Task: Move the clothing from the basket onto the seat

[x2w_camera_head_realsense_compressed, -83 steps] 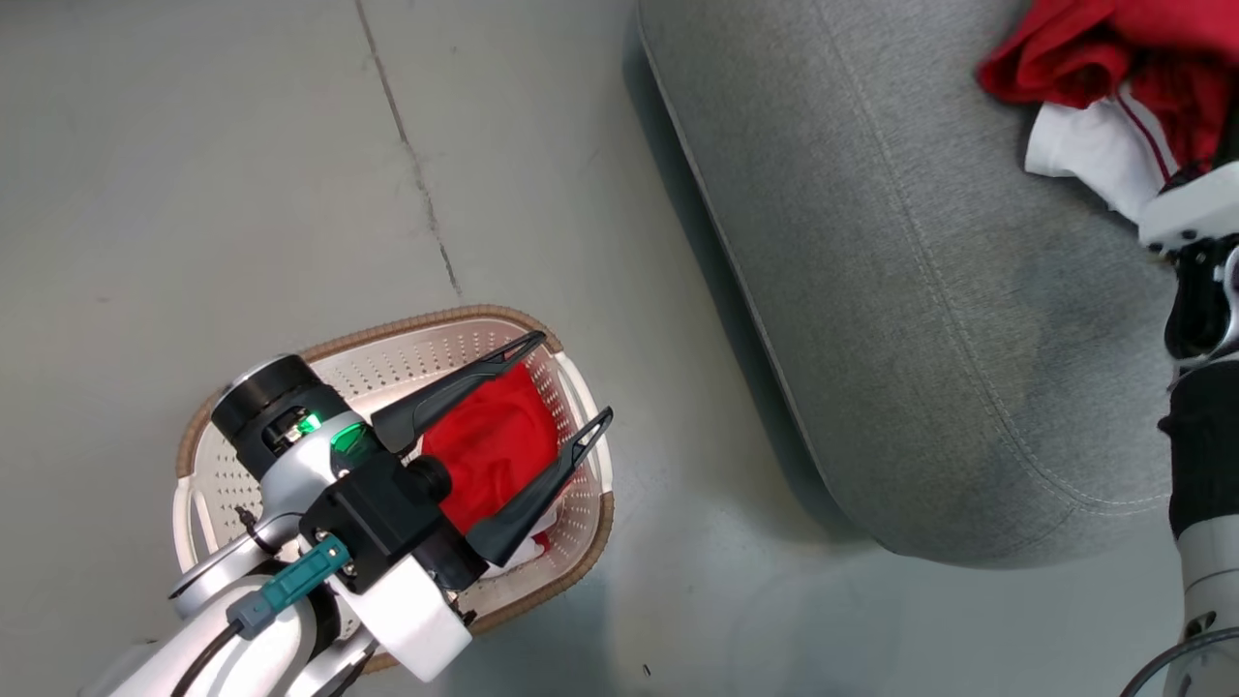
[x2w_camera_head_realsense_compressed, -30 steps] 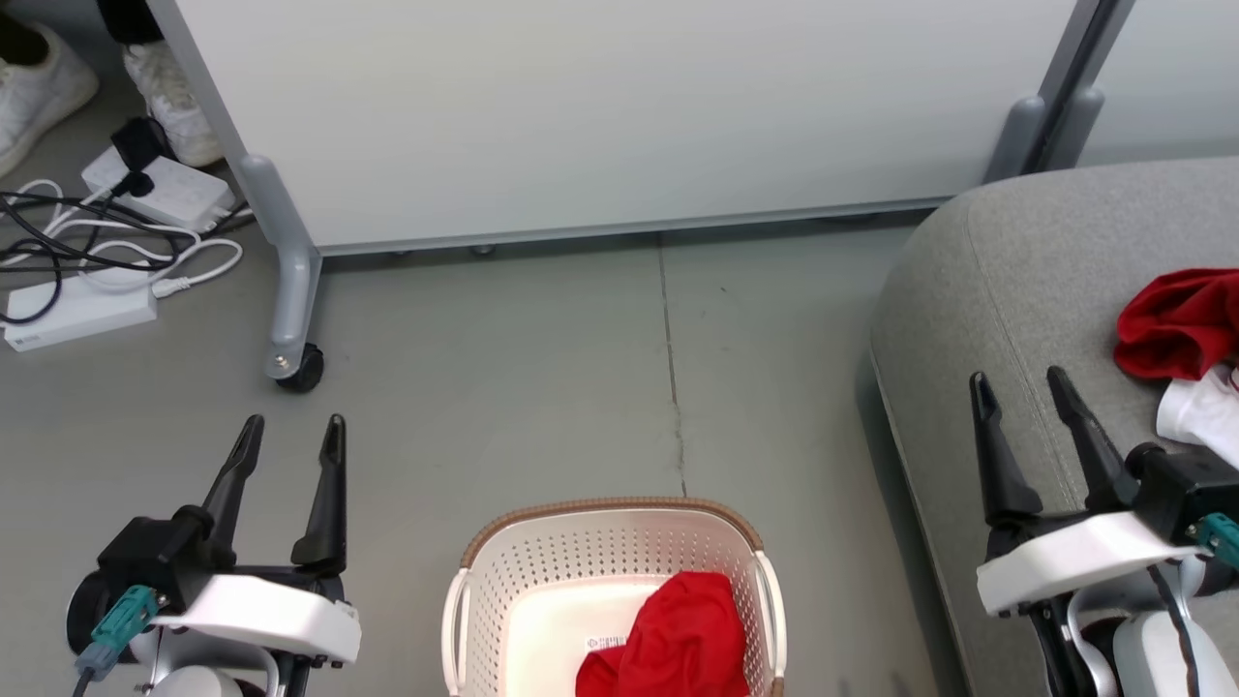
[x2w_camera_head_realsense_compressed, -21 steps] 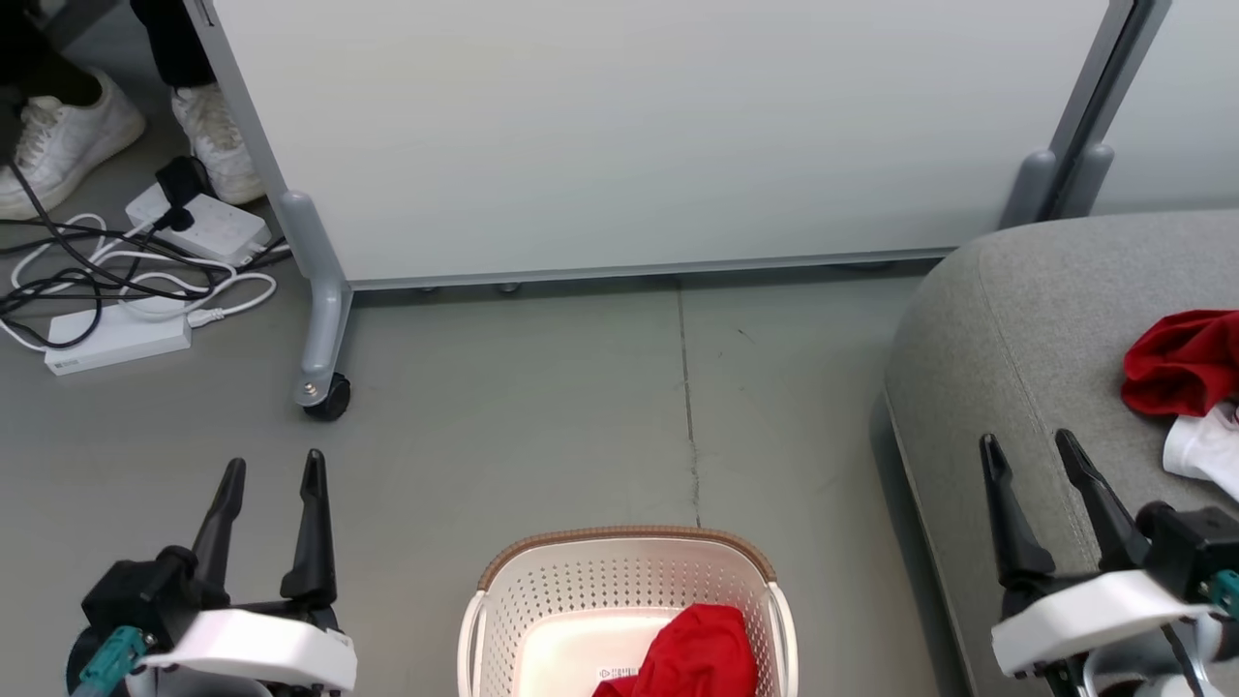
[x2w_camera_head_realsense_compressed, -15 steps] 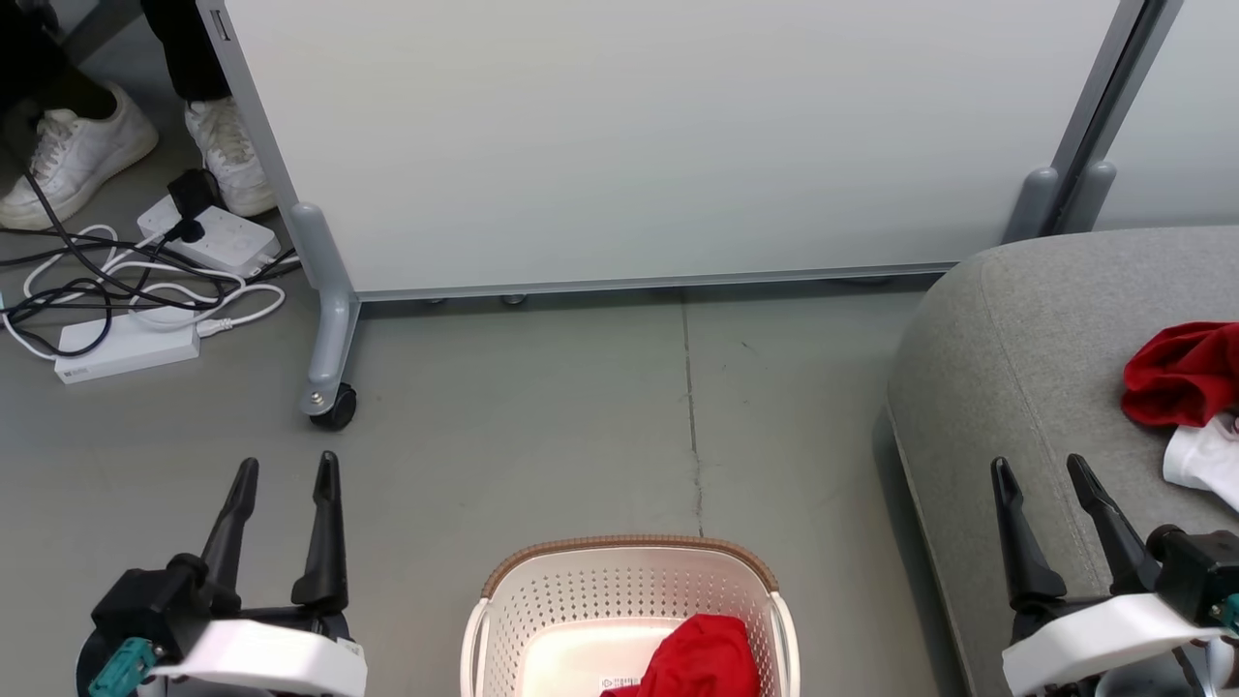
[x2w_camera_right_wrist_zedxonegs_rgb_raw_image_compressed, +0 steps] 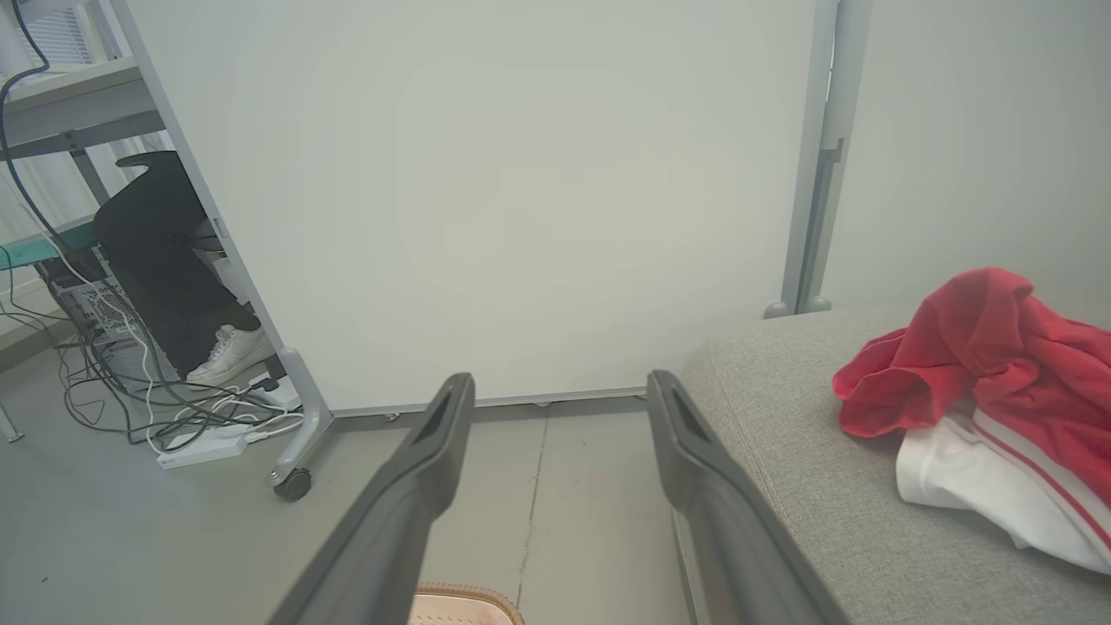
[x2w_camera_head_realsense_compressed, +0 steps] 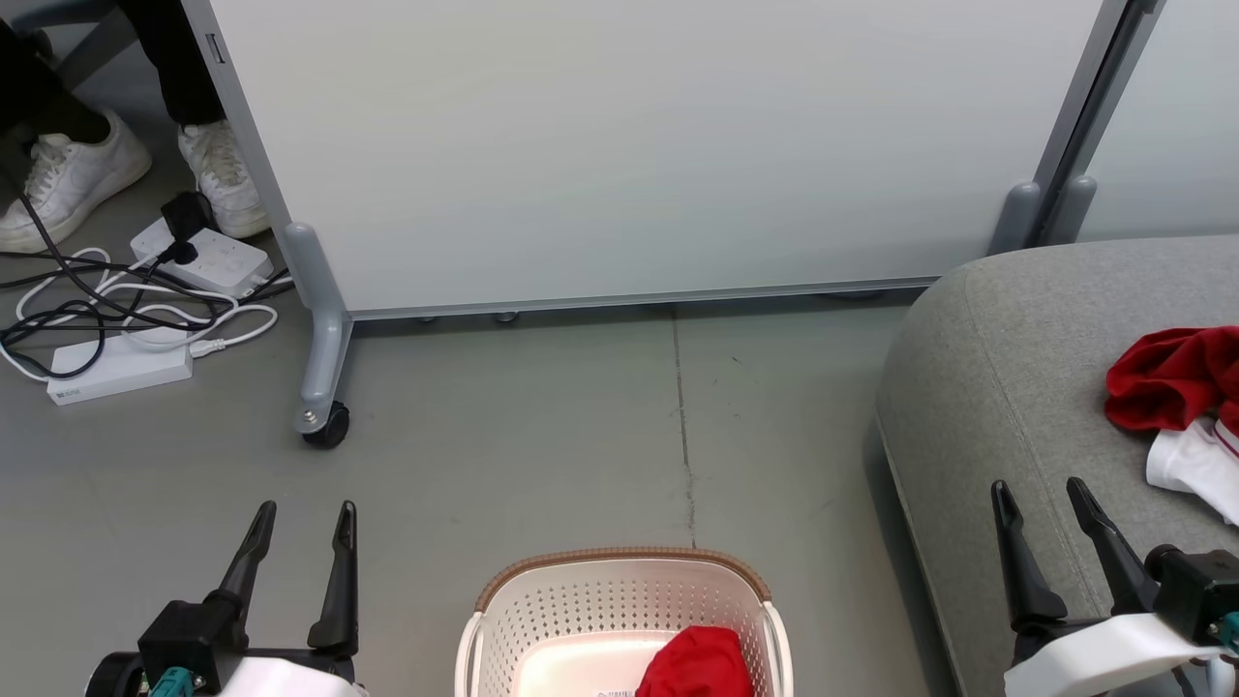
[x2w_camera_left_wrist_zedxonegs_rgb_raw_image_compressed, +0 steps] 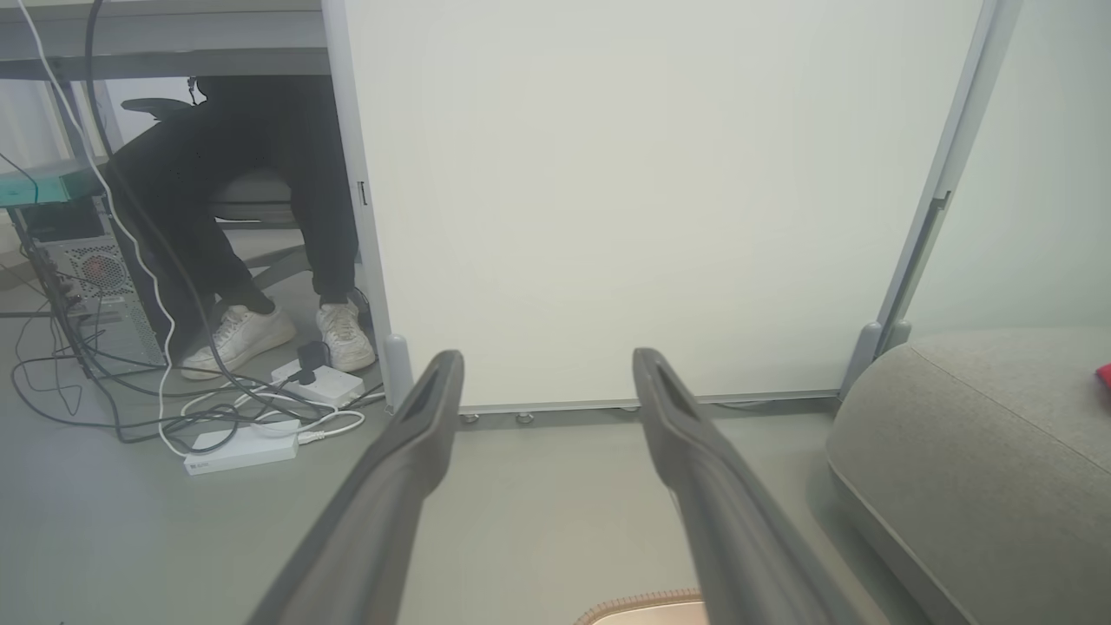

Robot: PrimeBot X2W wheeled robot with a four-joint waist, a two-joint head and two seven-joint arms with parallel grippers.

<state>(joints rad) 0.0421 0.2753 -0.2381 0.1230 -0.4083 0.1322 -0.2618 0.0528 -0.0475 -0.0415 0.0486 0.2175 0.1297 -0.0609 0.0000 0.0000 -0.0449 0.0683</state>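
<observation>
Left end effector (x2w_camera_head_realsense_compressed: 308, 508) and right end effector (x2w_camera_head_realsense_compressed: 1036, 486) stood spread, empty; clothing (x2w_camera_head_realsense_compressed: 695, 663) at the basket's (x2w_camera_head_realsense_compressed: 619, 560) right wall wanted a deep pinch.

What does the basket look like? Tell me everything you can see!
The basket is cream-white plastic full of little holes, with a brown woven-looking rim and side handles. It stands upright on the grey floor, left of the seat, its near part cut off. A red piece of clothing lies inside, toward the right.
</observation>
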